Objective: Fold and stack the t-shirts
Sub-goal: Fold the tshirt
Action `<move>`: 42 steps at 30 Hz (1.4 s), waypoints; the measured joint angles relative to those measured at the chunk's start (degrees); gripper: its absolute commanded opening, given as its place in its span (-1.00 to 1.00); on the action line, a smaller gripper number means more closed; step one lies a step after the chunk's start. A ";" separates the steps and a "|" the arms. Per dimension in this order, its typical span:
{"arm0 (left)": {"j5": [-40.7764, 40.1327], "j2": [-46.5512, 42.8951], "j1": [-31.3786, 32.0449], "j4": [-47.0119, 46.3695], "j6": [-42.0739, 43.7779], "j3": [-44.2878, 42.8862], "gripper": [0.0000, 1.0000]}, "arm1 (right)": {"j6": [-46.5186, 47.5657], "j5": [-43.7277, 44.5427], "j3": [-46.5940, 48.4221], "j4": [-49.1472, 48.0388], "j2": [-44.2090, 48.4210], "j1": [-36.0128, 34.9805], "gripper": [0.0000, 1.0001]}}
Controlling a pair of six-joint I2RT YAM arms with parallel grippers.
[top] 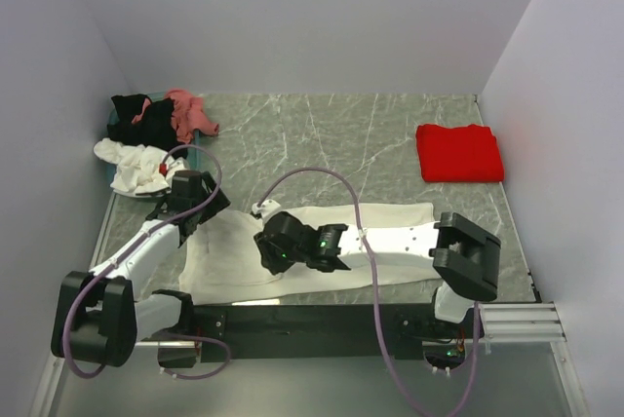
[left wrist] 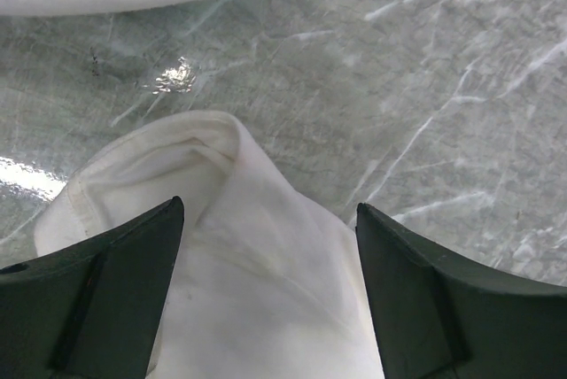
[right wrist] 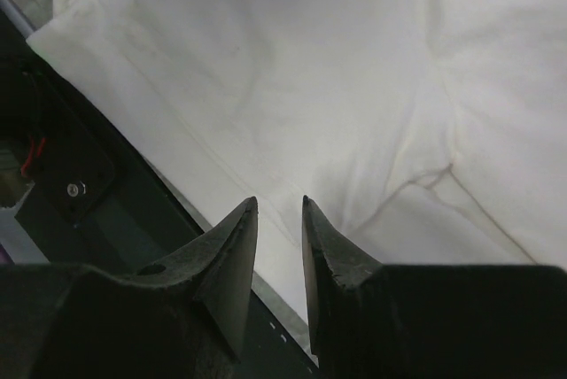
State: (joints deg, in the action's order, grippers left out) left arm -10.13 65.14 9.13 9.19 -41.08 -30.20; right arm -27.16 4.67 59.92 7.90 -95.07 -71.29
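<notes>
Left gripper [left wrist: 267, 206], we see, is spread wide over the rounded edge of the cream t-shirt [top: 390, 214], which lies low in the frame's centre. We find the right gripper [right wrist: 278, 200] narrow above its hem, gripping nothing. The folded red t-shirt [top: 458, 152] lies upper right.

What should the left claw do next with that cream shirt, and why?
Probably lower the left gripper and close on the bunched edge of the cream t-shirt: its jaws stand open on either side of that fold, gripping nothing yet.
</notes>
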 measured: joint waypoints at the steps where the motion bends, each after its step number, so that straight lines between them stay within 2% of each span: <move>1: 0.07 0.37 -0.13 -0.09 0.00 0.00 0.66 | -0.04 -0.39 0.11 -0.87 -0.66 0.00 -0.31; 5: 1.11 2.36 -0.85 -1.29 0.11 0.00 0.48 | -0.50 -1.53 -0.26 -2.19 -3.23 -0.11 -0.31; 9: 2.32 4.46 -1.57 -2.14 0.44 0.00 0.11 | -1.36 -1.44 -2.45 -2.86 -3.54 -0.11 -0.31; 15: 2.78 4.81 -1.84 -2.25 0.94 0.00 -0.16 | -2.75 0.50 -4.59 -1.40 -3.43 -0.07 -0.31; 22: 2.75 3.34 -2.36 -1.57 0.83 0.00 -0.50 | -3.02 5.40 -4.59 3.89 2.78 5.01 -0.24; 24: 2.75 3.30 -2.54 -1.44 0.83 0.00 -0.58 | -2.95 6.71 -4.81 5.42 6.27 8.90 -0.22; 28: 2.80 3.26 -2.75 -1.22 0.85 0.17 -0.60 | -2.56 8.68 -7.26 7.30 13.79 19.63 -0.08; 29: 2.80 3.19 -2.80 -1.22 0.85 0.35 -0.60 | -2.34 9.18 -8.57 7.82 16.13 23.47 0.03; 33: 2.89 2.80 -2.97 -1.18 0.87 1.16 -0.64 | -0.68 10.49 -12.96 10.32 23.10 38.23 0.20; 36: 3.26 2.80 -3.06 -1.20 0.92 1.27 -0.70 | 1.18 10.16 -14.91 11.63 26.51 48.39 0.22; 42: 4.09 2.82 -3.13 -1.42 1.01 1.27 -0.84 | 3.85 3.32 -16.98 11.96 27.78 68.59 0.22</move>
State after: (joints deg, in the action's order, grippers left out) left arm -6.04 67.96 6.00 7.77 -40.07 -28.93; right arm -23.31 7.99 42.94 19.86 -67.29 -2.70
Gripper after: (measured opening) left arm 0.108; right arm 0.611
